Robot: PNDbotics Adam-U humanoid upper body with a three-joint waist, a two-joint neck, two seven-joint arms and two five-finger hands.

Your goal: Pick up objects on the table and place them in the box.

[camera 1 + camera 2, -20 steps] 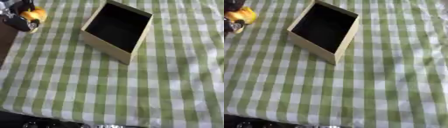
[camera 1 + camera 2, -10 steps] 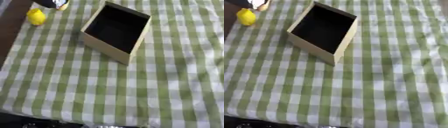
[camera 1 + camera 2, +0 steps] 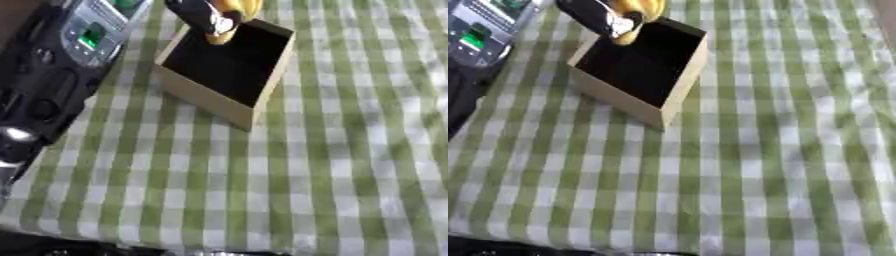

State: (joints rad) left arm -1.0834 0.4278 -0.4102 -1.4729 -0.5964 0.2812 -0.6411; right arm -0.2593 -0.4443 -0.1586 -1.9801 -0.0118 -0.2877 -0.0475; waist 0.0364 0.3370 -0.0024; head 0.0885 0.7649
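Left hand: curled round a yellow object above the box's far edge.
Object's axis: unclear, mostly hidden, cropped at top.
Right hand: unseen.

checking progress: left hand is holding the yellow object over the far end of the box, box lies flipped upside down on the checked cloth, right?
Not quite. In the left eye view the box stands open side up, its dark inside showing. The rest holds: the left hand holds the yellow object over its far end, on the checked cloth.
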